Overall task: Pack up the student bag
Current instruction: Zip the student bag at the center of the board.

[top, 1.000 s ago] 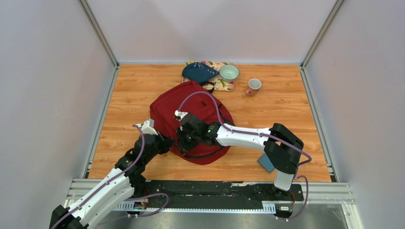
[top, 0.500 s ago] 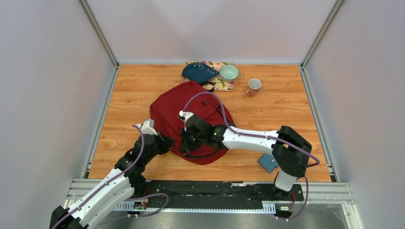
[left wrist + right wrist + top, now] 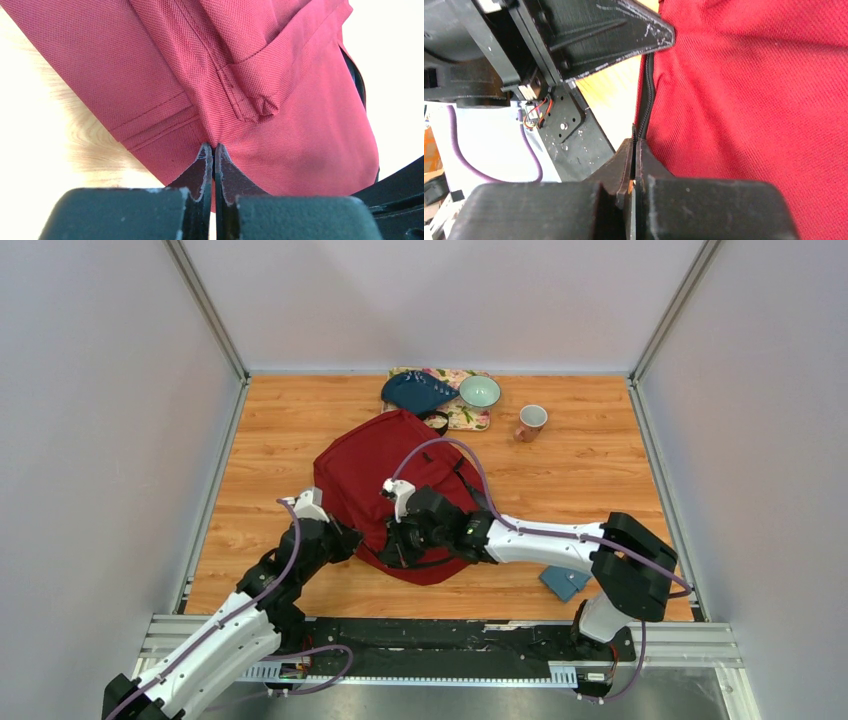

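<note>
The soft dark red woven-fabric student bag (image 3: 360,460) lies flat at the centre of the frame on the wood-grain tabletop (image 3: 280,430); the left fingers (image 3: 200,170), pressed together, seem to pinch its stitched lower-left hem, probably to anchor it, while the right fingers (image 3: 621,165) are clamped tight on the black corded zipper (image 3: 647,95) along the near edge, likely to draw it open

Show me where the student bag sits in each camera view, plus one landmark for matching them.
Top external: student bag in the centre of the frame.
Left wrist: fills the upper frame.
Right wrist: fills the right half.
Shared landmark: left gripper at the bag's near-left edge, visible in all three.
</note>
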`<action>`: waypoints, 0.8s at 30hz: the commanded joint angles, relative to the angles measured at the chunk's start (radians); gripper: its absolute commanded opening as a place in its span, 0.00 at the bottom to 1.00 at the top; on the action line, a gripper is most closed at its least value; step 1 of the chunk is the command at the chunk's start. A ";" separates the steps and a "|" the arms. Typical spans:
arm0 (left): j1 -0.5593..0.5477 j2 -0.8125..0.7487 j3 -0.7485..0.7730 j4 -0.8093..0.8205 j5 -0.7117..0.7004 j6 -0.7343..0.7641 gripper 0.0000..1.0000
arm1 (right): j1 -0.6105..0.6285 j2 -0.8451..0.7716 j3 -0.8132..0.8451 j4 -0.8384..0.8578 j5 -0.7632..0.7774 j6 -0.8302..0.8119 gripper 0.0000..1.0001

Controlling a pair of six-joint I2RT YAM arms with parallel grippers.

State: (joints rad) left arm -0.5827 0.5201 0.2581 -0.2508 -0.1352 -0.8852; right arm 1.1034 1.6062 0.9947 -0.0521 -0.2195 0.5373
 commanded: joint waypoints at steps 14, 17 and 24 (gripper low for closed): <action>0.026 -0.035 0.073 -0.142 -0.096 0.080 0.00 | -0.011 -0.270 -0.281 0.104 0.218 0.151 0.00; 0.035 -0.042 0.086 -0.174 -0.116 0.097 0.00 | -0.022 -0.319 -0.312 0.097 0.295 0.168 0.00; 0.115 -0.028 0.118 -0.216 -0.052 0.152 0.00 | -0.043 -0.381 -0.347 0.095 0.316 0.176 0.00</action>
State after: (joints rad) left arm -0.5251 0.4862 0.3344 -0.4141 -0.1810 -0.8032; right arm 1.0706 1.2591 0.6579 0.0315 0.0471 0.7040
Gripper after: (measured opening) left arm 0.009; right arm 0.011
